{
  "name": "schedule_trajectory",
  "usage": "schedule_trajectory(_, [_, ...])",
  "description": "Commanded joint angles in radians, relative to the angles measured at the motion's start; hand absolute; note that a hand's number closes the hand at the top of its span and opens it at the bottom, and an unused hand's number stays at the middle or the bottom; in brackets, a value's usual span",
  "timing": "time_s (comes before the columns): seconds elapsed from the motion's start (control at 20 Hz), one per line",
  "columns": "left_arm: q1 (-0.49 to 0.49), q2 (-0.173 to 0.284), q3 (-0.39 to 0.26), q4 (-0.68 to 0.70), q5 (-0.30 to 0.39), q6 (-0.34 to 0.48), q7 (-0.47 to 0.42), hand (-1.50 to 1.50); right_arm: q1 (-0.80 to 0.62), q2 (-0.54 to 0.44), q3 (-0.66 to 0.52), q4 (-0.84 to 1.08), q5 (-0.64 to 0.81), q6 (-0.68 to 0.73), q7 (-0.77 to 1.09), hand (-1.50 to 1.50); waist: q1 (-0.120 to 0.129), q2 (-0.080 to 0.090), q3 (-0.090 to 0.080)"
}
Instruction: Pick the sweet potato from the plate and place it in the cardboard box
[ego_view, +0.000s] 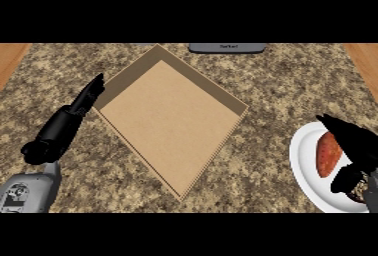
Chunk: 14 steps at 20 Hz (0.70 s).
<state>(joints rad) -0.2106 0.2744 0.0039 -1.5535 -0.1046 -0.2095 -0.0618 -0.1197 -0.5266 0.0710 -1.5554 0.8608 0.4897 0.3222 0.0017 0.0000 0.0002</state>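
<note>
Right hand (356, 150): black, over the plate at the counter's right edge; fingers stretched out alongside the sweet potato's right flank, thumb curled below near the plate's lower part; contact with the sweet potato not clear, nothing lifted.
Left hand (74, 112): black, on a grey forearm, near the counter's left edge; fingers straight and pressed together, tips just beside the cardboard box's left wall; holding nothing.
Sweet potato (328, 154): reddish-orange, elongated, tapered at both ends, lying lengthwise on the plate.
Plate (304, 160): white, smooth, round, partly cut off at the right edge.
Cardboard box (171, 115): tan, matte, shallow, low walls, turned diamond-wise at the counter's middle, well apart from the plate.
Counter (273, 75): speckled brown-and-beige granite, wooden strips at both far corners.
Grey object (227, 47): flat, rounded, at the far edge.
</note>
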Motion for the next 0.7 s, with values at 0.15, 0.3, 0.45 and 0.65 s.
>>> schedule_trajectory(0.15, [-0.006,-0.030,0.019,-0.042,0.003,-0.029,0.059,0.00,-0.001,0.016,-0.036,0.088,0.092,-0.040,-0.058,-1.50,-0.002,0.000,0.000])
schedule_trajectory(0.3, [0.017,-0.031,0.031,-0.019,-0.025,-0.026,0.016,0.00,-0.067,0.022,-0.065,0.218,0.089,-0.051,-0.138,-1.50,0.001,0.000,0.000])
schedule_trajectory(0.45, [0.034,-0.026,0.036,-0.018,-0.027,-0.046,-0.027,0.00,-0.073,0.046,-0.038,0.288,0.126,-0.092,-0.178,-1.50,0.002,0.001,0.000])
schedule_trajectory(0.65, [0.008,-0.023,0.055,0.025,-0.018,-0.052,-0.036,0.00,0.018,0.041,0.018,0.199,0.163,-0.194,-0.283,1.50,-0.003,0.000,0.000])
